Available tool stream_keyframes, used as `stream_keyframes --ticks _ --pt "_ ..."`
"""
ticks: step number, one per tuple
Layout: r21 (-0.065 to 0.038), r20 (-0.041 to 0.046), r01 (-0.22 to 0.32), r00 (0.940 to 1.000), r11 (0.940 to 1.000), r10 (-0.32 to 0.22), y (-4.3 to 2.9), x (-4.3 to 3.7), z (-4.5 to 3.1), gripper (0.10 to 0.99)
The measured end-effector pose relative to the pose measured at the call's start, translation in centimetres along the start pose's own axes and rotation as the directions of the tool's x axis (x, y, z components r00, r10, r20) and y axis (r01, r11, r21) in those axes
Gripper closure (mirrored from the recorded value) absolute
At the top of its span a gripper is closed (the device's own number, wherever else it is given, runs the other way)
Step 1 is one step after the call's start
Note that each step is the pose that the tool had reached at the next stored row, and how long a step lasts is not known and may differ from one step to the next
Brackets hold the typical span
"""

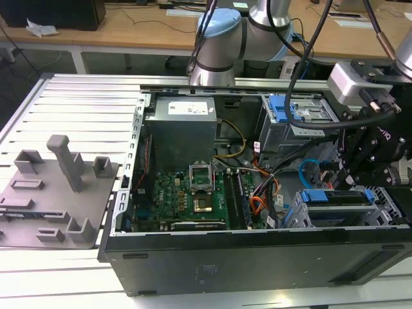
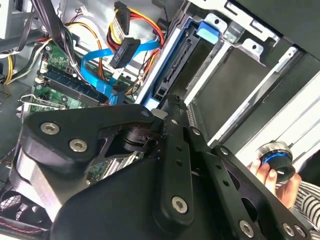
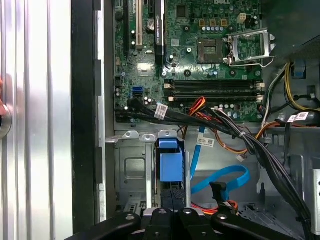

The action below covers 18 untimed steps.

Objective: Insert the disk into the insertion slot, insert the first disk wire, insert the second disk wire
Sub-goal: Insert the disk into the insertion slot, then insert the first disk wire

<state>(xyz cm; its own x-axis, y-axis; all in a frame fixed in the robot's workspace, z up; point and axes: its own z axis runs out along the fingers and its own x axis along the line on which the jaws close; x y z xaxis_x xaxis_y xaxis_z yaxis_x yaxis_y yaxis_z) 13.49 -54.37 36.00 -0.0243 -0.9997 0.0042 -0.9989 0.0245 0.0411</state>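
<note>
Step in hand: disk into slot. I judge it to be at its closing stage, with neither wire fitted yet.
Claw: my claw (image 3: 173, 200) has its tips together. I see nothing clamped between them.
Disk position: the disk (image 3: 169, 160) lies directly ahead of my claw tips, touching or nearly so, inside the slot (image 3: 131, 172).
Disk heading: it stands on edge, its long axis running straight away from my claw toward the circuit board (image 3: 200, 75). I cannot tell which end carries the socket.
Blue cable: the blue cable (image 3: 227, 176) loops just beside my claw, and its plug (image 3: 218, 190) hangs free.
Next move calls for: in my judgement, a straight load along that axis with no sideways lean, keeping the loop clear of my tips.
</note>
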Motion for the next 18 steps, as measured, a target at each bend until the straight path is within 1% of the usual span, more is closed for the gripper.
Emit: stream_keyframes --ticks 10,11,12,13,18 --pt "0.0 0.0002 0.0 1.0 1.0 0.0 -0.04 0.0 0.01 0.98" --pt "0.0 0.0002 0.0 1.0 1.0 0.0 -0.17 0.0 0.01 0.98" --pt "0.0 0.0002 0.0 1.0 1.0 0.0 -0.54 -0.02 -0.01 0.98" --pt "0.0 0.0003 0.0 1.0 1.0 0.0 -0.73 -0.02 -0.01 0.98" --pt "0.0 -0.0013 0.0 1.0 1.0 0.0 -0.83 -0.02 -0.11 0.98"
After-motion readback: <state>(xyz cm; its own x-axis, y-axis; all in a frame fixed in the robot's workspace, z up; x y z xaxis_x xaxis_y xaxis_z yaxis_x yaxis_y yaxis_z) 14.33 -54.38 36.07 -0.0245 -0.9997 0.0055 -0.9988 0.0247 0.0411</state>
